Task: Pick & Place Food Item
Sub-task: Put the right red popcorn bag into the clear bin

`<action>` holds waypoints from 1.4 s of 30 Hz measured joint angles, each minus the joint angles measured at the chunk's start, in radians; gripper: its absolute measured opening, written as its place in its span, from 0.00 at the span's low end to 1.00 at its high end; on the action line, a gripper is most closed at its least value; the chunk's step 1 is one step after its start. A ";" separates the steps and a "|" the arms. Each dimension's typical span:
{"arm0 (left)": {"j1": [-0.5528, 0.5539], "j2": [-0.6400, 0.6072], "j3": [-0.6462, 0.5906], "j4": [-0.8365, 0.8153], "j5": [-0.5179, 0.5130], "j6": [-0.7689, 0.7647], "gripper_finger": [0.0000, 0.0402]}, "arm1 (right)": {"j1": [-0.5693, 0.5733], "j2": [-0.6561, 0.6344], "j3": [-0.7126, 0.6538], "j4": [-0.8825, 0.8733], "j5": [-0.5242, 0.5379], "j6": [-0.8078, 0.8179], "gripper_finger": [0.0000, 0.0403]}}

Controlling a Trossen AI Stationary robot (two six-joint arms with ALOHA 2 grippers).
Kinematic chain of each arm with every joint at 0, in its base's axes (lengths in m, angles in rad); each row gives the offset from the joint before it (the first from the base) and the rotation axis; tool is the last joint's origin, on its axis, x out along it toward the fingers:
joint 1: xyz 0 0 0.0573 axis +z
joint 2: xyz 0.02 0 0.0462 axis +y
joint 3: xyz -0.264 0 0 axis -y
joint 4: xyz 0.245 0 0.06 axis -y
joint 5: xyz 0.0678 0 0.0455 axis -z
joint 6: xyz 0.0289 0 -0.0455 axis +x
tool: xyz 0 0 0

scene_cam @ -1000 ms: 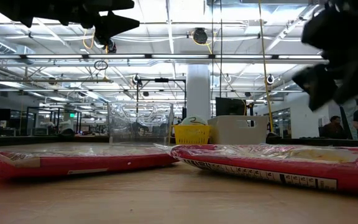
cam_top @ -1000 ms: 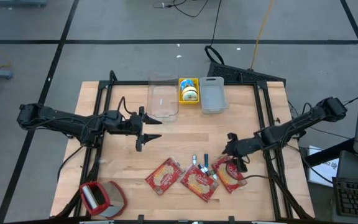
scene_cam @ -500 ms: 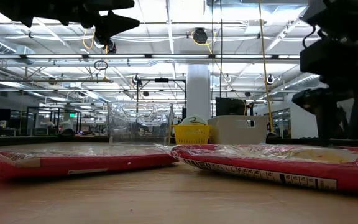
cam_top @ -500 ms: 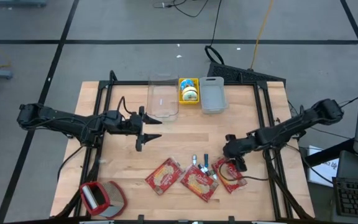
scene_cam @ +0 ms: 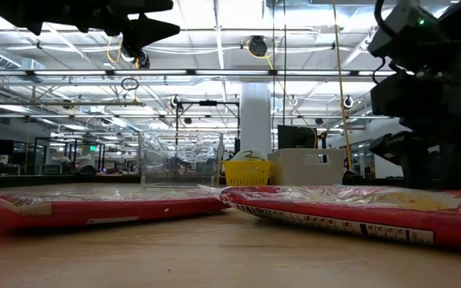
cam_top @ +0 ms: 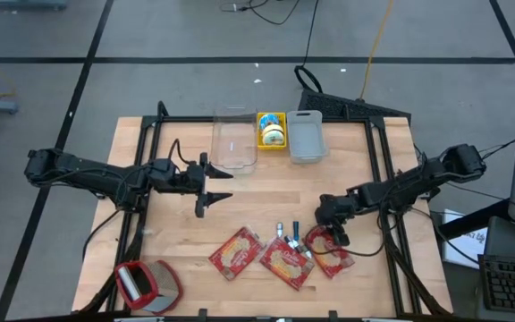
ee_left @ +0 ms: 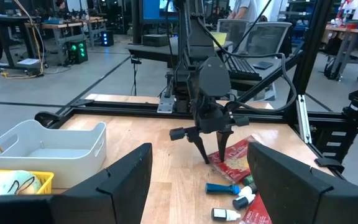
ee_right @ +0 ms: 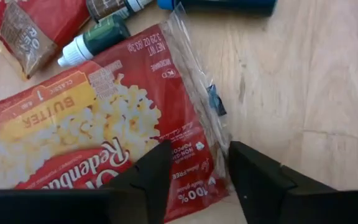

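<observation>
Three red popcorn packets lie flat on the wooden table near its front edge: left (cam_top: 235,253), middle (cam_top: 284,262) and right (cam_top: 331,254). My right gripper (cam_top: 331,234) slants down over the right packet (ee_right: 86,130). It is open, and the packet's clear sealed edge (ee_right: 197,124) lies between its fingers. In the left wrist view its tips (ee_left: 212,155) stand at the packet's far end. My left gripper (cam_top: 211,192) hangs open above the table's middle left, with nothing in it. My right gripper comes at the right packet from above, slanting down, with one finger (ee_right: 148,180) over the printed face and the other (ee_right: 253,180) past the clear edge. I cannot tell whether the fingertips touch the packet, which lies flat on the table.
Several small dropper bottles (cam_top: 290,238) lie between the middle and right packets. A clear bin (cam_top: 234,139), a yellow basket (cam_top: 272,130) and a grey bin (cam_top: 306,136) stand along the far edge. A red object (cam_top: 146,284) sits at the near left corner.
My right gripper has come down and toward the table's near edge, onto the right popcorn packet, tipping more steeply downward. The packets have stayed where they were.
</observation>
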 joint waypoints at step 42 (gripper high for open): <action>0.000 0.002 -0.001 0.061 -0.190 -0.139 0.66 | -0.065 -0.295 0.095 0.434 0.503 -0.480 0.00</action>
